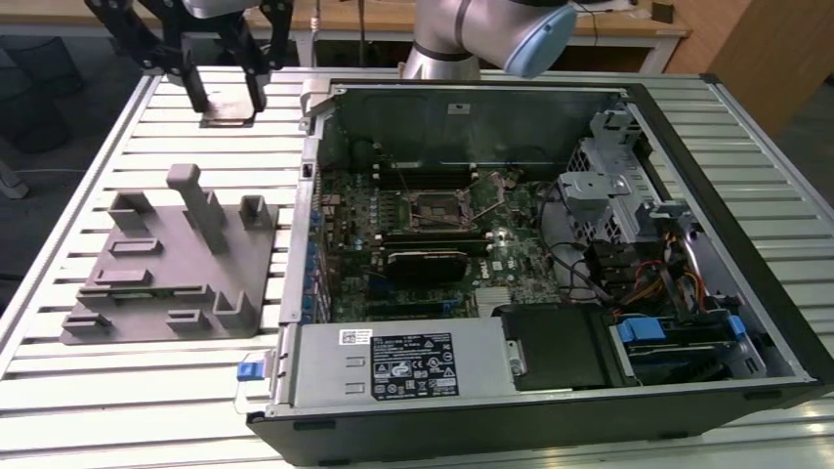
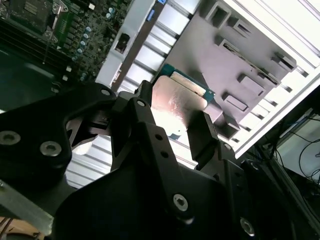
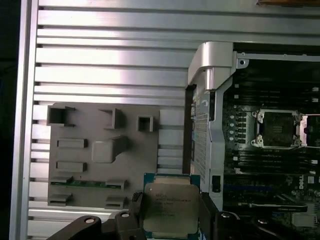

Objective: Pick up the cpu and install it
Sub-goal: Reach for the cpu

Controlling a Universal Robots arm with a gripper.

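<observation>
Slatted silver metal table (image 1: 131, 391), open black computer case (image 1: 521, 445). Upper left of the exterior view: black two-finger gripper (image 1: 229, 103) pinching small square silvery-topped cpu (image 3: 170, 207) by opposite edges. Empty motherboard socket (image 1: 437, 205) toward lower right, well apart.

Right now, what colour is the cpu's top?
Silvery on the cpu, best in the first wrist view.

The small, thin square cpu (image 3: 170, 206), a silvery metal lid on a green board, sits clamped at two opposite edges between the black fingers (image 3: 207, 215) of the tool (image 3: 172, 222). In both wrist views (image 2: 177, 100) its shiny lid faces the camera, over the slatted metal table (image 3: 110, 65).
</observation>
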